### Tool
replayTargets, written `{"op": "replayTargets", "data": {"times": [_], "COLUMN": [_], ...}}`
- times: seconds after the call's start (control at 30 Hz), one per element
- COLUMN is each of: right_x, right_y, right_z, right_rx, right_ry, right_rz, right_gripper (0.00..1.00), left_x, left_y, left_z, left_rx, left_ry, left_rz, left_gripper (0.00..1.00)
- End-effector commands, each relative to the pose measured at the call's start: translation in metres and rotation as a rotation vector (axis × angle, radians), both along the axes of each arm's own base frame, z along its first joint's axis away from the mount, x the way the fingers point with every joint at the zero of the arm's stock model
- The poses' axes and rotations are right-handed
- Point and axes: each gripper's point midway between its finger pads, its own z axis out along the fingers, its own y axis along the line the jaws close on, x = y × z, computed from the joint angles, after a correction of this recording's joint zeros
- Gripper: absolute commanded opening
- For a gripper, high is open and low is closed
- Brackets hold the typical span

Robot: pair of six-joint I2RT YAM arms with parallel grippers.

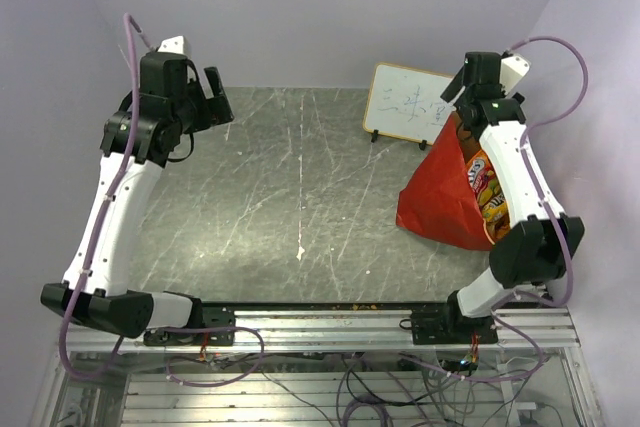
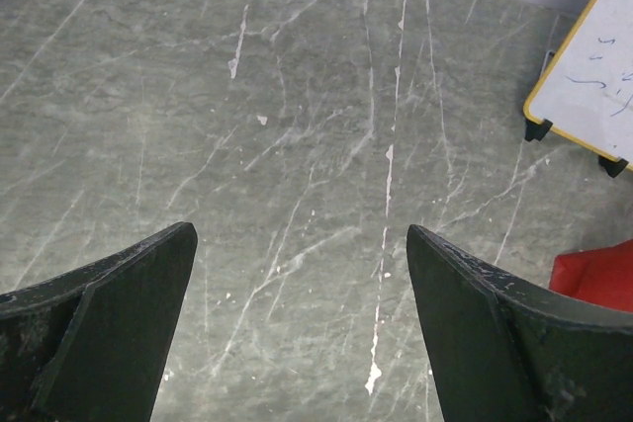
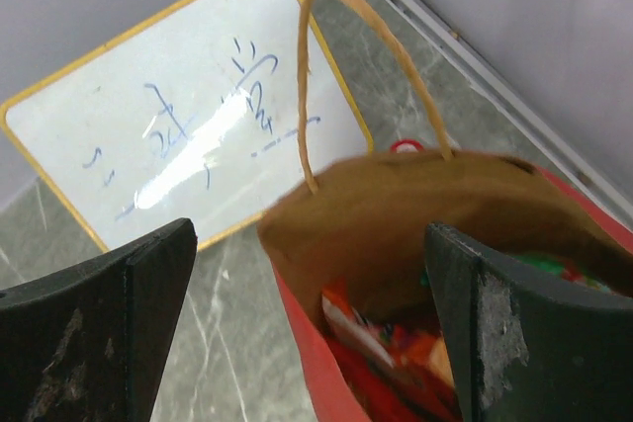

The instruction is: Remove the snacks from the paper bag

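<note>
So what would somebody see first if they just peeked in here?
The big red paper bag on the right side of the table, with bright snacks peeking out of it. The right gripper hangs open over the bag's mouth, and a small whiteboard with blue scribbles stands behind.

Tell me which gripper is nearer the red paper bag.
Right. The right gripper hovers open just above the mouth of the paper bag. The left gripper is open over the table, well off to the bag's left.
</note>
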Motion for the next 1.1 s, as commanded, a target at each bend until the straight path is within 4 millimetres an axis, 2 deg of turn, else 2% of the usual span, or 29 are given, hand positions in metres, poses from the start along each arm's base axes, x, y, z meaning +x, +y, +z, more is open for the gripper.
{"op": "replayTargets", "data": {"times": [0.0,0.2,0.47,0.6,0.7,0.8,1.07], "right_x": [0.042,0.068,0.095,0.108,0.115,0.115,0.107], "right_y": [-0.016,-0.035,-0.034,-0.025,-0.017,-0.012,0.003], "right_z": [-0.006,-0.040,-0.056,-0.054,-0.042,-0.033,-0.027], "right_rx": [-0.002,-0.009,-0.029,-0.037,-0.043,-0.043,-0.031], "right_ry": [-0.095,-0.066,-0.070,-0.076,-0.100,-0.121,-0.134], "right_rz": [-0.038,-0.066,-0.003,0.077,0.142,0.178,0.274], "right_gripper": [0.97,0.95,0.84,0.72,0.58,0.45,0.13], "left_x": [0.014,0.031,0.051,0.059,0.066,0.071,0.077], "left_y": [-0.003,-0.009,-0.012,-0.017,-0.020,-0.025,-0.039], "left_z": [0.026,0.030,0.024,0.022,0.024,0.020,0.014], "left_rx": [0.066,0.118,0.156,0.152,0.146,0.133,0.080], "left_ry": [-0.087,-0.094,-0.081,-0.071,-0.075,-0.064,-0.047], "left_rz": [-0.012,-0.019,-0.015,-0.028,-0.032,-0.048,-0.085], "left_gripper": [0.98,0.98,0.98,0.98,0.98,0.98,0.98]}}
